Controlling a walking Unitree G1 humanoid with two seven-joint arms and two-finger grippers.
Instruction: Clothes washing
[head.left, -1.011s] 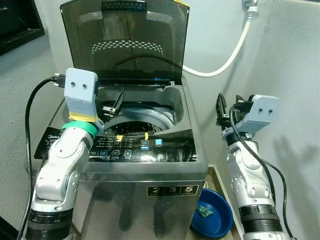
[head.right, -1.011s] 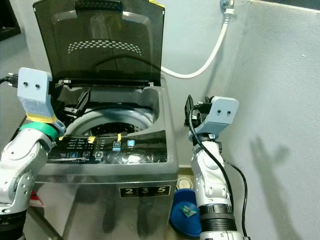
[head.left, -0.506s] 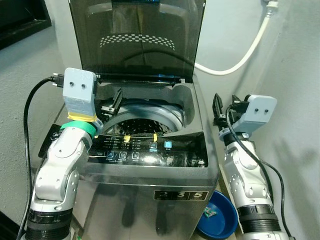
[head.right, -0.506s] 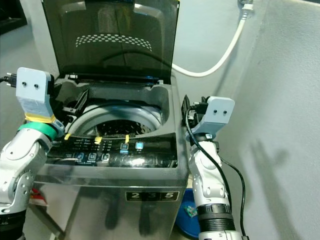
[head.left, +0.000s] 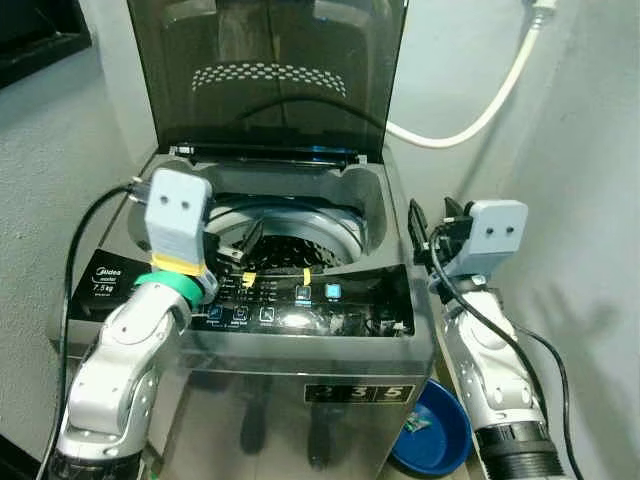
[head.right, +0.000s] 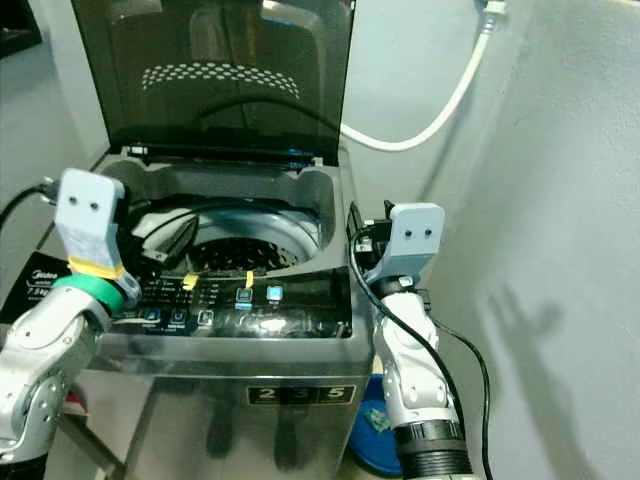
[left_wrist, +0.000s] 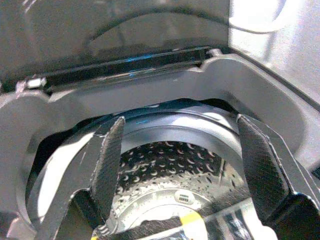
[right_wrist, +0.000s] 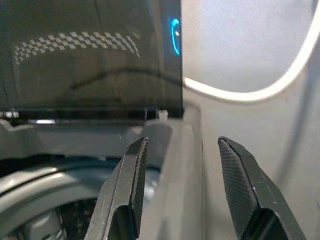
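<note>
A grey top-loading washing machine (head.left: 330, 375) stands before me with its dark lid (head.left: 270, 70) raised upright. The perforated metal drum (left_wrist: 170, 170) looks bare; I see no clothes in it. My left gripper (head.left: 240, 243) hangs open over the front left of the tub opening, pointing into it, and its fingers (left_wrist: 111, 155) frame the drum. My right gripper (head.left: 420, 232) is open beside the machine's right edge, level with the top, its fingers (right_wrist: 134, 185) astride the right rim.
A white hose (head.left: 470, 115) runs from the wall down behind the machine. A blue basin (head.left: 435, 430) sits on the floor at the machine's right foot. A grey wall (head.right: 560, 200) closes in on the right. The control panel (head.left: 300, 295) lies along the front edge.
My left gripper has moved right and down, from the tub's left rim to over the opening. My right gripper has come down a little at the machine's right side. The camera has shifted.
</note>
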